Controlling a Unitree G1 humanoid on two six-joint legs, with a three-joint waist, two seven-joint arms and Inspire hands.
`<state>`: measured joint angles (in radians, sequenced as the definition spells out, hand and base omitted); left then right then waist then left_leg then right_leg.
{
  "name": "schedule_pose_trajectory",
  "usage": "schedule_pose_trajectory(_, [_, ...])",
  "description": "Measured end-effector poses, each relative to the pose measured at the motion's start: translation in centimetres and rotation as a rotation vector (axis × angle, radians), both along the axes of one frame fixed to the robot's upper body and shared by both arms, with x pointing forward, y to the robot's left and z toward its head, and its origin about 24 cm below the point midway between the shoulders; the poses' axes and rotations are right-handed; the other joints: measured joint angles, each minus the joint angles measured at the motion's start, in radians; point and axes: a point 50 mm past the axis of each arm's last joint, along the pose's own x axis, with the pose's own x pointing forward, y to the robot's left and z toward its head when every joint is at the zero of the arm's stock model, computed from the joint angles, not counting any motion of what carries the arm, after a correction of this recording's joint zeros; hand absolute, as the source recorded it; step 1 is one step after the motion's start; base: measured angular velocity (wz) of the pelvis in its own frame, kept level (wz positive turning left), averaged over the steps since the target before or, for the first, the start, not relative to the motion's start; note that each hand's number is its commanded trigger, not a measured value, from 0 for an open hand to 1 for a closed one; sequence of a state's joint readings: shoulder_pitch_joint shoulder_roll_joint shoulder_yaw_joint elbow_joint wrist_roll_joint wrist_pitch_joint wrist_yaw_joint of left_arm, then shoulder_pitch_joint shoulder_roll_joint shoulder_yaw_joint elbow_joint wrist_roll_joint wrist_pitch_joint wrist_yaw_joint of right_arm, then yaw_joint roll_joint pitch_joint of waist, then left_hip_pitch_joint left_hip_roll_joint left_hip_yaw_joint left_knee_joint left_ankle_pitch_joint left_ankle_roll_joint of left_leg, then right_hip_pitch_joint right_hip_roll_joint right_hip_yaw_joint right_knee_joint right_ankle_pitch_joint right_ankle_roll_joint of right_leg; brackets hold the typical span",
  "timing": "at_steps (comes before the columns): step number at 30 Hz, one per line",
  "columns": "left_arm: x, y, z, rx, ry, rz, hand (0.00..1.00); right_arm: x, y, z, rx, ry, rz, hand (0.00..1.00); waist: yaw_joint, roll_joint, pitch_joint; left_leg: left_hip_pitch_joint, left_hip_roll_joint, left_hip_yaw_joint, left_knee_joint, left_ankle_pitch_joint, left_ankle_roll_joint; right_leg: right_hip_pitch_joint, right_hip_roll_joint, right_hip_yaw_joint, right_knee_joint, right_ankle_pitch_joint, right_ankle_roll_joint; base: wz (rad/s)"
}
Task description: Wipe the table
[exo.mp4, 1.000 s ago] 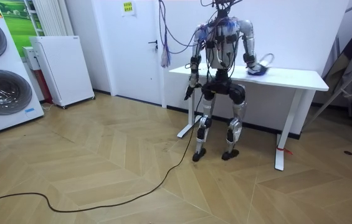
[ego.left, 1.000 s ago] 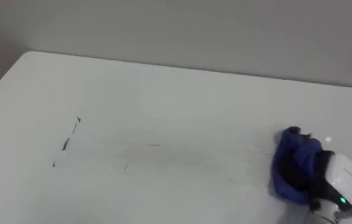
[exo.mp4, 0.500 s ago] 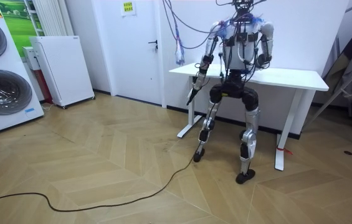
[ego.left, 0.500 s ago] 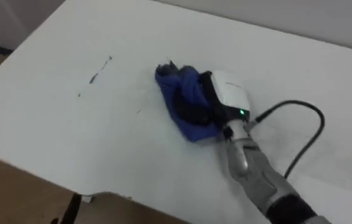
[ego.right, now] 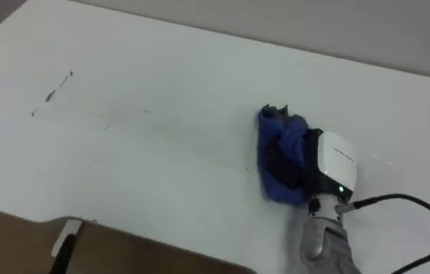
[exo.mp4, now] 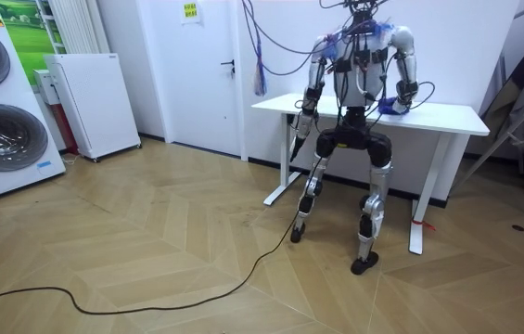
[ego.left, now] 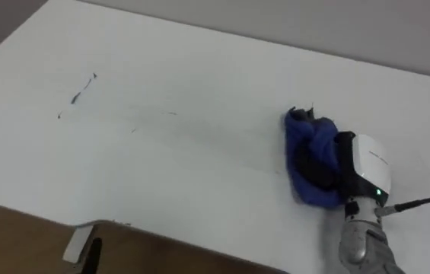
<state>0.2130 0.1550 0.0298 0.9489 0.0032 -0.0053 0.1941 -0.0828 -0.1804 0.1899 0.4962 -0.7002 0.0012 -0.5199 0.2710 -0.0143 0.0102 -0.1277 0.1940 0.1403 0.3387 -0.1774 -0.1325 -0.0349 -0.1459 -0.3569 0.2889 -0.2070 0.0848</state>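
The blue cloth point(ego.left: 306, 141) lies bunched in a loose heap on the white counter point(ego.left: 199, 68), toward its right part and well apart from the thin dark marks point(ego.left: 78, 94) near the far left corner; a couple of fainter specks point(ego.left: 170, 113) sit between the two. The right hand point(ego.left: 363, 161) rests on top of the cloth with its dark fingers point(ego.left: 317, 166) curled down into the folds, so it appears to grip the cloth and press it against the surface. The cloth looks soft, light and limp. It should fold over itself and drag easily across the smooth top, and it will likely slip out or roll up unless it is held from above with a firm downward push. The middle of the heap, where the folds are thickest, seems the best place to take hold, as a corner would only trail behind. Judging from where things lie, the marked patch has yet to be wiped and calls for a long sweep leftward. In the room view the robot stands close against the counter's near edge, facing the wall, and the left hand point(exo.mp4: 296, 148) hangs down by its side, though whether that hand is wide or closed cannot be told.
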Motion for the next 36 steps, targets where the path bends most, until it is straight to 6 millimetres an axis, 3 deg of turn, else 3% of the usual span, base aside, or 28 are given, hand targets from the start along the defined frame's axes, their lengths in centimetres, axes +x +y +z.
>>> schedule_pose_trajectory(2, [-0.5,-0.1,-0.1,-0.001,0.021,-0.001,0.0,1.5,2.3,0.9,-0.001,-0.006,0.092,1.0,0.015,0.015,0.0011,0.007,-0.007,-0.004,-0.021,0.0,0.002,-0.019,0.012,0.018,0.002,0.011,-0.01,-0.44])
schedule_pose_trajectory(4, [-0.7,-0.8,-0.4,-0.026,0.041,-0.013,0.0,2.7,5.0,1.8,-0.029,-0.023,0.214,1.0,0.012,0.041,0.0104,0.015,-0.018,-0.007,-0.052,0.013,0.004,-0.029,0.011,0.027,0.001,0.012,-0.012,-0.09])
schedule_pose_trajectory(6, [-0.6,-1.0,-0.2,-0.034,0.026,-0.013,0.0,2.6,6.1,1.9,-0.02,-0.03,0.258,1.0,0.012,0.047,0.0058,0.013,-0.034,-0.013,-0.08,0.026,0.009,-0.036,0.004,0.023,0.0,0.011,-0.011,0.2])
schedule_pose_trajectory(8, [-0.4,-0.8,0.2,-0.028,0.007,-0.014,0.0,2.1,6.0,1.7,-0.017,-0.041,0.261,1.0,-0.006,0.042,0.0039,0.011,-0.051,-0.039,-0.088,0.032,0.014,-0.029,-0.006,0.02,0.0,0.008,-0.006,0.39])
schedule_pose_trajectory(11, [-0.6,-0.3,0.4,-0.018,-0.004,0.009,0.0,0.0,4.7,-0.1,-0.001,-0.032,0.213,1.0,-0.071,0.021,0.0005,0.035,-0.08,-0.06,-0.096,0.036,0.023,0.033,-0.022,0.003,-0.033,0.007,0.01,0.48])
schedule_pose_trajectory(12, [-1.1,0.2,0.5,-0.003,-0.006,0.029,0.0,-1.2,3.7,-0.8,0.013,-0.031,0.172,1.0,-0.097,0.008,-0.0046,0.056,-0.09,-0.06,-0.109,0.035,0.027,0.066,-0.027,-0.006,-0.057,0.01,0.02,0.22])
schedule_pose_trajectory(14, [-2.4,1.5,0.8,0.033,0.005,0.078,0.0,-3.5,1.4,-2.0,0.034,-0.021,0.055,1.0,-0.128,-0.008,-0.0091,0.092,-0.103,-0.056,-0.119,0.03,0.035,0.114,-0.033,-0.007,-0.091,0.018,0.034,0.11])
schedule_pose_trajectory(15, [-3.4,2.4,1.0,0.066,0.024,0.093,0.0,-5.2,-0.9,-2.6,0.04,-0.014,-0.043,1.0,-0.141,-0.017,-0.0124,0.109,-0.105,-0.039,-0.118,0.02,0.044,0.133,-0.036,-0.013,-0.096,0.025,0.041,-0.09])
schedule_pose_trajectory(19, [-5.8,5.2,2.0,0.164,0.065,0.159,0.0,-10.0,-9.1,-3.6,0.028,0.016,-0.424,1.0,-0.156,-0.029,-0.0169,0.14,-0.105,-0.001,-0.107,-0.011,0.058,0.147,-0.039,-0.016,-0.103,0.042,0.047,-0.27])
schedule_pose_trajectory(22, [-6.3,5.8,2.4,0.193,0.081,0.138,0.0,-12.3,-12.9,-3.8,0.019,0.052,-0.609,1.0,-0.159,-0.025,-0.0185,0.138,-0.111,-0.028,-0.085,-0.036,0.067,0.15,-0.037,-0.016,-0.102,0.047,0.048,-0.26])
schedule_pose_trajectory(24, [-6.5,5.7,2.4,0.184,0.088,0.13,0.0,-13.1,-14.0,-3.6,0.011,0.063,-0.664,1.0,-0.164,-0.024,-0.0192,0.137,-0.119,-0.057,-0.078,-0.042,0.07,0.161,-0.038,-0.018,-0.098,0.047,0.047,-0.01])
schedule_pose_trajectory(27, [-6.2,5.3,2.2,0.169,0.091,0.103,0.0,-13.0,-14.0,-3.6,-0.012,0.089,-0.65,1.0,-0.173,-0.023,-0.0199,0.143,-0.118,-0.061,-0.07,-0.042,0.07,0.168,-0.037,-0.025,-0.094,0.048,0.047,0.01])
schedule_pose_trajectory(32, [-6.9,4.0,1.6,0.134,0.14,0.051,0.0,-11.2,-12.7,-3.1,-0.066,0.127,-0.54,1.0,-0.152,-0.027,-0.0166,0.158,-0.118,-0.066,-0.08,-0.041,0.071,0.154,-0.028,0.001,-0.085,0.053,0.038,-0.21])
schedule_pose_trajectory(35, [-7.2,3.1,1.3,0.108,0.163,0.04,0.0,-9.4,-10.4,-2.5,-0.095,0.12,-0.387,1.0,-0.137,-0.025,-0.0135,0.149,-0.118,-0.071,-0.08,-0.042,0.071,0.138,-0.024,0.005,-0.084,0.058,0.031,-0.13])
schedule_pose_trajectory(36, [-7.0,2.9,1.2,0.102,0.161,0.029,0.0,-8.8,-9.2,-2.3,-0.095,0.114,-0.324,1.0,-0.128,-0.033,-0.0084,0.146,-0.118,-0.072,-0.08,-0.041,0.072,0.135,-0.024,0.003,-0.083,0.058,0.031,0.05])
